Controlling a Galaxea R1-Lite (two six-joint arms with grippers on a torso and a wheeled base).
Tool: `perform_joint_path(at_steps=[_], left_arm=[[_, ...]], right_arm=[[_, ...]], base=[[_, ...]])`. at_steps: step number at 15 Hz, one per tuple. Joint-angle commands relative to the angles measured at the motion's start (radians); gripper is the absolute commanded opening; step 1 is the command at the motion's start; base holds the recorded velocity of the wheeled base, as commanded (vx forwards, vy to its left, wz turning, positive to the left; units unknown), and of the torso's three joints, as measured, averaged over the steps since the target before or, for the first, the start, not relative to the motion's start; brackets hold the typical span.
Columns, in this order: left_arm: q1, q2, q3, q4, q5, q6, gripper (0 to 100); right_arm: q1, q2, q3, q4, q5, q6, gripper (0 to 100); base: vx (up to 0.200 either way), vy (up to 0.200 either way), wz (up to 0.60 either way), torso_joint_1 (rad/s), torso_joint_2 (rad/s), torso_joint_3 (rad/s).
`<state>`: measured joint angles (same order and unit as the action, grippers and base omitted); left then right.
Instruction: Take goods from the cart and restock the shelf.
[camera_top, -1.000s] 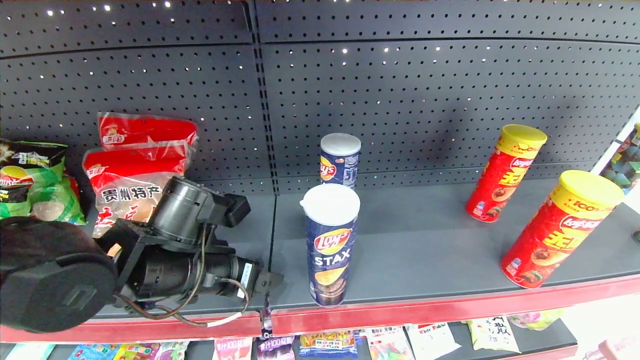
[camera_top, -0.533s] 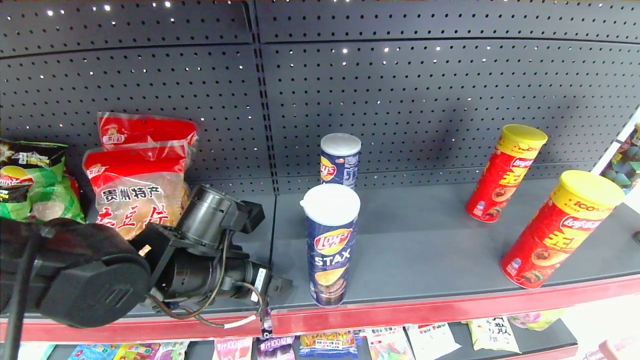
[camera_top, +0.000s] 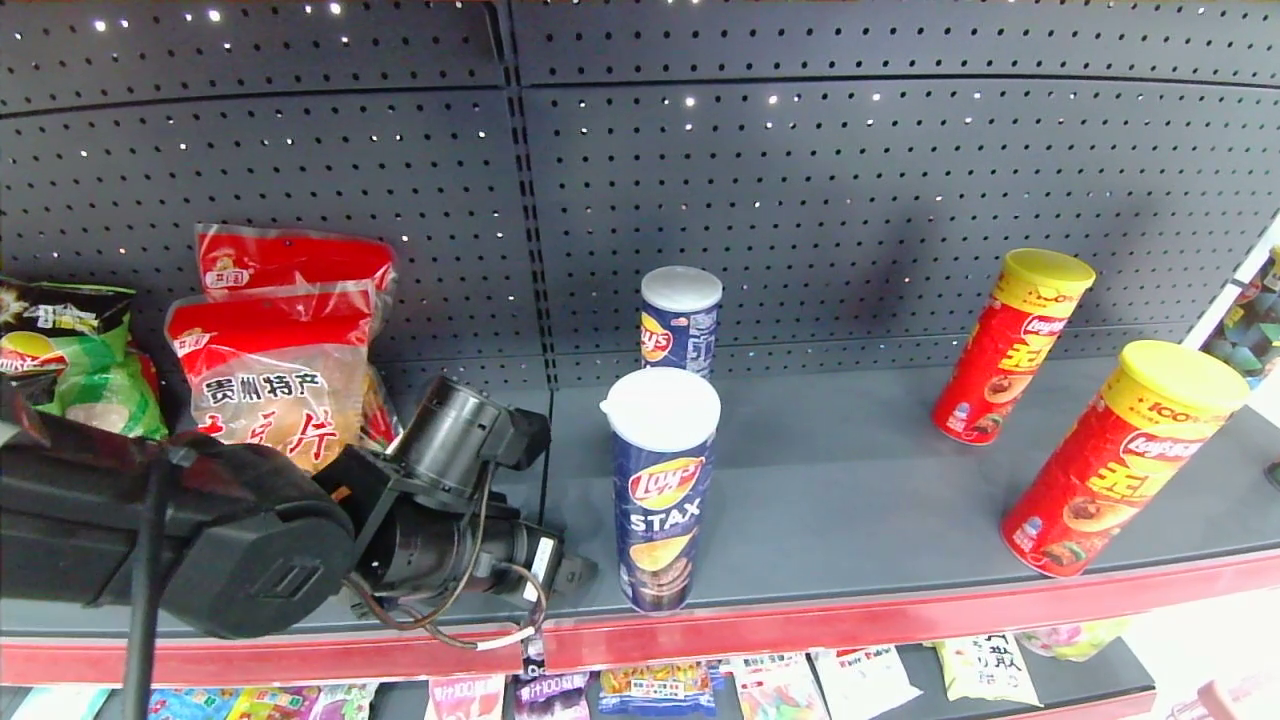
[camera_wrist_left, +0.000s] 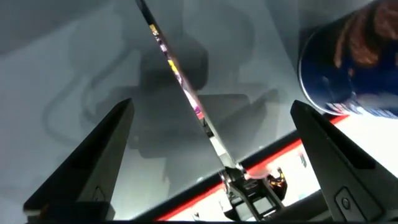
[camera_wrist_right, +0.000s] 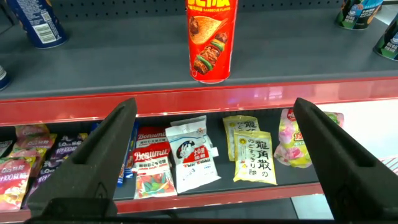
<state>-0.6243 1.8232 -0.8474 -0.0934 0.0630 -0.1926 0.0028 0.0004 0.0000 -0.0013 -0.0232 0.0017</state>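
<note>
The shelf (camera_top: 850, 500) is a grey board with a red front edge, and in the head view it carries the goods. A front blue can (camera_top: 662, 490) stands upright near the edge. A second blue can (camera_top: 680, 318) stands at its 12 o'clock, close to the perforated back wall. Toward 3 o'clock, well apart from them, are two red cans with yellow lids: the near red can (camera_top: 1120, 465) by the edge and the far red can (camera_top: 1008, 350) deeper in. Toward 9 o'clock, red snack bags (camera_top: 265, 385) lean on the back wall, with a green bag (camera_top: 75, 375) beside them. The left gripper (camera_top: 578, 572) hangs low over the shelf at 9 o'clock of the front blue can, just beside it.

In the left wrist view the left gripper's fingers (camera_wrist_left: 99, 162) are spread wide with nothing between them. Under them is the grey board, and the front blue can stands just outside one fingertip.

In the right wrist view the right gripper (camera_wrist_right: 211, 168) is also spread and empty, in front of the red edge. A red can with a skewer picture (camera_wrist_right: 210, 37) stands upright near that edge. Snack packets (camera_wrist_right: 189, 158) lie below it.
</note>
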Motion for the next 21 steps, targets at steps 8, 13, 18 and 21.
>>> perform_joint_path(at_steps=[8, 13, 18, 21], left_arm=[[-0.011, 0.054, -0.056, 0.0, 0.012, -0.001, 100], [-0.015, 0.056, -0.061, 0.0, 0.012, 0.001, 100], [-0.023, 0.068, -0.078, 0.0, 0.017, 0.001, 100], [-0.029, 0.073, -0.079, 0.0, 0.017, 0.001, 100]], right_arm=[[0.0, 0.0, 0.0, 0.0, 0.0, 0.0, 100], [0.0, 0.0, 0.0, 0.0, 0.0, 0.0, 100], [0.0, 0.0, 0.0, 0.0, 0.0, 0.0, 100], [0.0, 0.0, 0.0, 0.0, 0.0, 0.0, 100]], base=[[0.0, 0.0, 0.0, 0.0, 0.0, 0.0], [0.0, 0.0, 0.0, 0.0, 0.0, 0.0], [0.0, 0.0, 0.0, 0.0, 0.0, 0.0], [0.0, 0.0, 0.0, 0.0, 0.0, 0.0]])
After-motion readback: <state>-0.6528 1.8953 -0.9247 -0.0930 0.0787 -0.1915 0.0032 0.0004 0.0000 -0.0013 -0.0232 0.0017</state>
